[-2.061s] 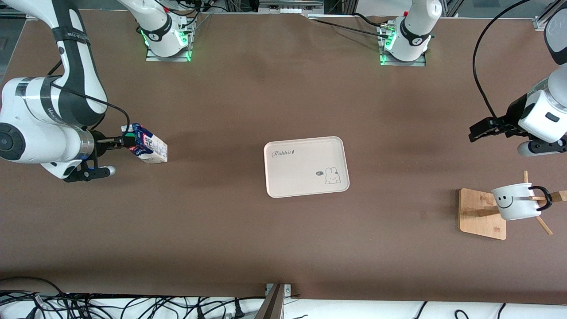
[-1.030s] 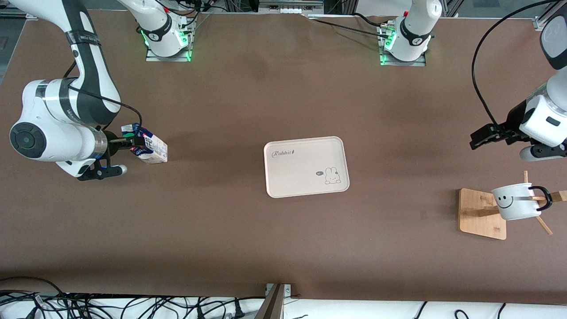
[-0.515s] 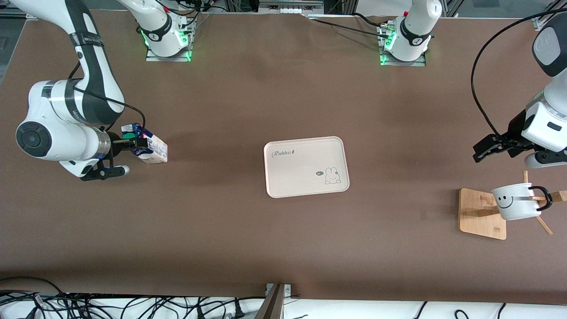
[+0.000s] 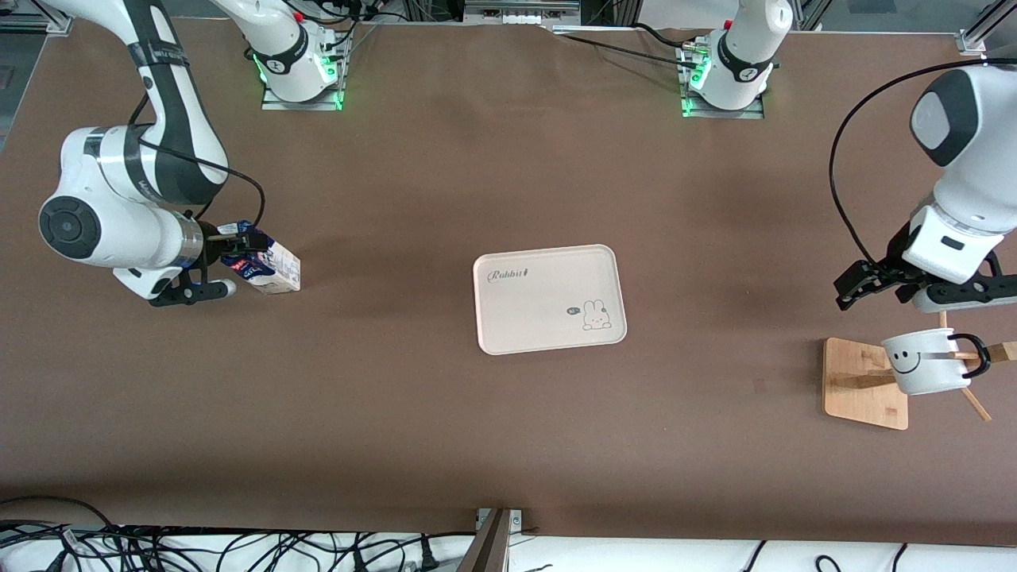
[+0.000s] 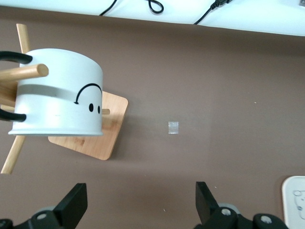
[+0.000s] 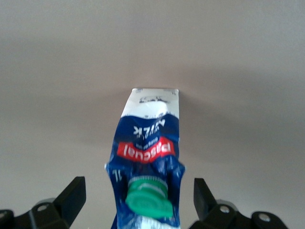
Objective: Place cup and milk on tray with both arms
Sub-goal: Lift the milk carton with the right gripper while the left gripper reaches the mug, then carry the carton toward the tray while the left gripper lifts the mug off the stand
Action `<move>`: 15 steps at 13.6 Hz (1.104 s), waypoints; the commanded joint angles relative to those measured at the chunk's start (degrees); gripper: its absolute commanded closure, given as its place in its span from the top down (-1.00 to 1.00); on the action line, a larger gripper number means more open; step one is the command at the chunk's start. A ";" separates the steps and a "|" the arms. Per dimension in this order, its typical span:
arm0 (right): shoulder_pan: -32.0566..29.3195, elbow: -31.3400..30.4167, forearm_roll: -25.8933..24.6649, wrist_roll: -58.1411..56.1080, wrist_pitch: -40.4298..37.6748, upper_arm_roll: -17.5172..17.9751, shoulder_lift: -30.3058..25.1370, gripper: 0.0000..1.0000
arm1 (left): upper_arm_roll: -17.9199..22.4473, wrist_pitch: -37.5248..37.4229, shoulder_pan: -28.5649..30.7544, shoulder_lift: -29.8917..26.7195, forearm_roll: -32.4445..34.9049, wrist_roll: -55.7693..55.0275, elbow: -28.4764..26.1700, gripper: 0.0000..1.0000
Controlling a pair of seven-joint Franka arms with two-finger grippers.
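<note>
The milk (image 4: 272, 268), a blue-and-white carton with a green cap, stands on the table toward the right arm's end. My right gripper (image 4: 241, 241) is open with a finger on each side of the carton's top. In the right wrist view the cap (image 6: 148, 196) sits between the fingers (image 6: 71, 196), with gaps on both sides. The cup (image 4: 924, 361), white with a smiley face, hangs on a peg of a wooden stand. My left gripper (image 4: 848, 289) is open and empty over bare table beside the stand. The cup (image 5: 57, 95) shows ahead of it (image 5: 141, 200). The cream tray (image 4: 548, 254) lies mid-table, empty.
The wooden stand base (image 4: 854, 397) with slanted pegs is toward the left arm's end and shows in the left wrist view (image 5: 93, 138). A tray corner (image 5: 295, 200) shows there too. Cables lie along the table's near edge (image 4: 238, 548).
My right gripper has moved in over the milk's top, still open. My left gripper has moved from over open table to beside the stand and cup, and stayed open.
</note>
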 commanded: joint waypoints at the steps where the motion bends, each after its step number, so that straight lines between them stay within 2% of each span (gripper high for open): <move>1: -0.24 -1.85 0.58 0.48 -1.32 -0.14 -2.47 1.00 | 0.05 9.31 0.23 -5.74 4.35 0.53 -10.36 1.00; 3: -0.33 -2.02 0.49 0.56 -1.24 -0.14 -2.30 1.00 | 1.01 14.94 0.32 -6.01 4.53 0.62 -13.63 1.00; 5: -0.51 -2.20 0.49 0.48 -1.15 -0.23 -2.21 1.00 | 1.36 21.44 1.02 -5.31 8.81 0.53 -15.57 1.00; 6: -0.51 -2.20 0.49 0.48 -1.24 -0.23 -1.95 1.00 | 1.45 24.78 1.64 -3.92 10.49 0.53 -15.92 1.00; 9: -0.60 -2.11 0.49 0.48 -0.89 -0.32 -1.42 0.95 | 2.24 28.67 1.73 -1.45 10.77 0.53 -15.75 1.00; 12: -0.51 -2.29 0.49 -0.31 -0.80 -0.32 -1.33 0.30 | 2.42 33.59 1.73 0.84 10.77 0.53 -15.75 1.00; 14: -0.60 -2.64 0.49 -1.36 -0.54 -0.49 -1.33 0.05 | 2.42 33.95 1.64 1.37 11.64 0.53 -15.58 1.00; 15: -0.60 -2.64 0.49 -1.63 -0.53 -0.49 -1.24 0.02 | 2.42 34.48 1.64 1.81 12.78 0.53 -15.23 1.00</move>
